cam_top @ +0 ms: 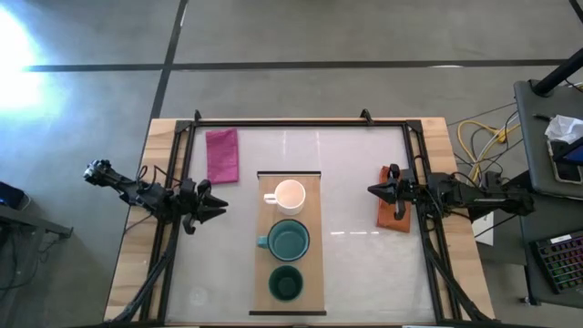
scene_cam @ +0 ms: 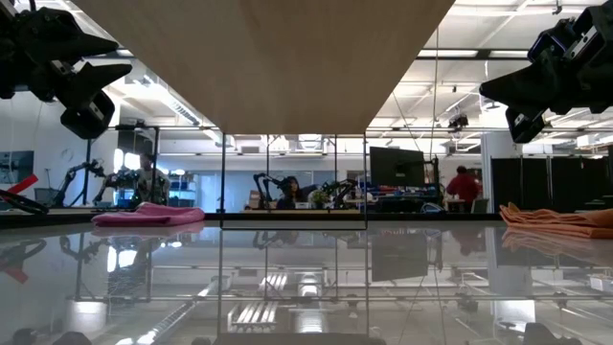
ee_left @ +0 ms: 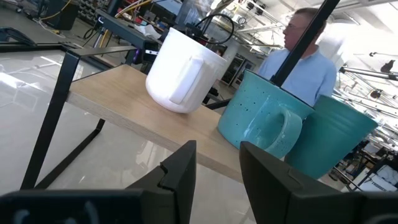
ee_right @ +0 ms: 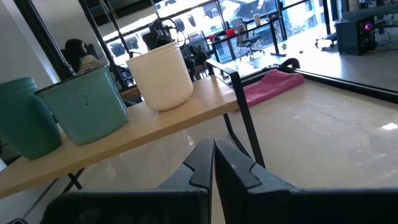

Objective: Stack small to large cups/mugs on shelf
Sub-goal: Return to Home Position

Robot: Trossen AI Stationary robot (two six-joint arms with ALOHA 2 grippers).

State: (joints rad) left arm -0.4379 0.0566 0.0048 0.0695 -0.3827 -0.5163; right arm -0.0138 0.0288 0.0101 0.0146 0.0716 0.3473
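A light-wood shelf (cam_top: 311, 232) stands raised on dark legs at the table's middle. Three cups stand on their bases in a row along it. The cream-white mug (cam_top: 290, 196) is at the far end, the teal mug (cam_top: 289, 240) in the middle and the dark green cup (cam_top: 286, 283) at the near end. My left gripper (cam_top: 221, 209) hovers open to the left of the shelf, pointing at it. In its wrist view, my left gripper (ee_left: 217, 165) faces the white mug (ee_left: 183, 71) and the teal mug (ee_left: 267, 115). My right gripper (cam_top: 372, 190) hovers shut to the right of the shelf, and its wrist view (ee_right: 213, 155) shows all three cups.
A pink folded cloth (cam_top: 222, 155) lies on the table left of the shelf's far end. An orange cloth (cam_top: 393, 213) lies under the right arm. A dark frame (cam_top: 291, 121) borders the glossy table. People sit and stand in the room behind.
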